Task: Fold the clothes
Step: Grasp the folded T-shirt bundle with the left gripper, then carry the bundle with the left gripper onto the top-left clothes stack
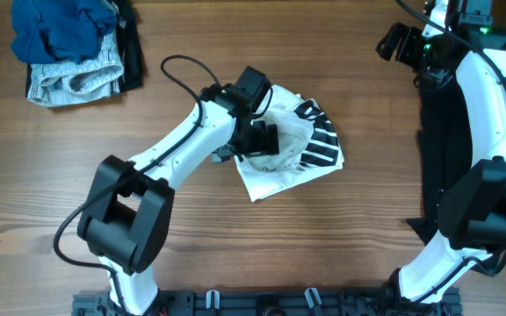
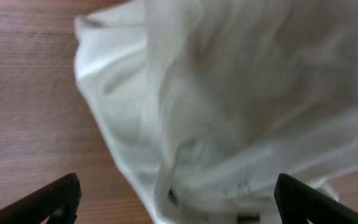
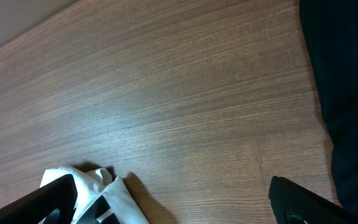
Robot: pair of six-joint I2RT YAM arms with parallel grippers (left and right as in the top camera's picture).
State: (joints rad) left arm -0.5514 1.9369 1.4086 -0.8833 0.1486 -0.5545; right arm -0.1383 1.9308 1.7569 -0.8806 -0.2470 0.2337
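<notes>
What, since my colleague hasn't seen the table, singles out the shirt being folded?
On the wooden table, look near the centre, under the left gripper. The shirt there is crumpled white with black marks, unlike the blue-grey pile top left and the dark cloth at right.

table: matt wood, fine grain | shirt: thin white cloth, wrinkled | arm shells: smooth glossy white plastic

light: even, bright | shadows: soft | left wrist: shirt blurred (very close) | overhead: sharp
</notes>
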